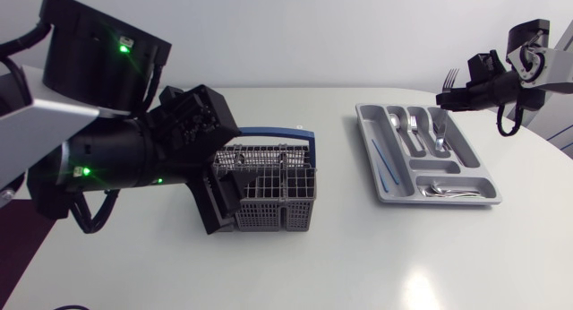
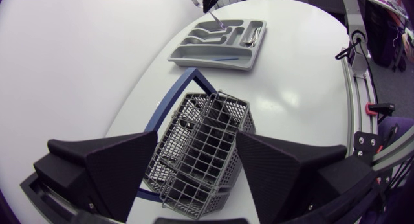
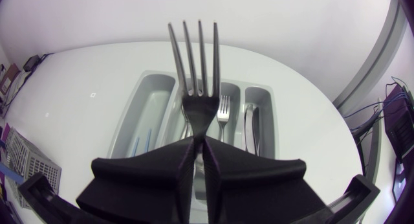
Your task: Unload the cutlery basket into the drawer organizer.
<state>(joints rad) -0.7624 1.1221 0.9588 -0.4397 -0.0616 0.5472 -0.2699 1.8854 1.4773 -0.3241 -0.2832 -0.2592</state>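
Observation:
The grey wire cutlery basket (image 1: pixel 277 180) with a blue handle (image 1: pixel 269 132) stands at the table's middle. My left gripper (image 1: pixel 219 195) hangs open at its left side; in the left wrist view the basket (image 2: pixel 200 153) lies below and between the wide-apart fingers (image 2: pixel 123 169). The grey drawer organizer (image 1: pixel 362 113) lies at the right. Above its far end my right gripper (image 1: pixel 458 97) is shut on a fork (image 3: pixel 194 62), handle clamped, tines pointing away. Forks (image 3: pixel 223 111) and spoons (image 3: pixel 252 123) lie in the organizer (image 3: pixel 152 98).
A thin blue item (image 1: pixel 383 162) lies in the organizer's long compartment. More cutlery (image 1: pixel 448 192) rests in its front cross compartment. Bare white tabletop (image 1: pixel 358 256) spreads in front of the basket and organizer. The table's curved edge runs close behind the organizer.

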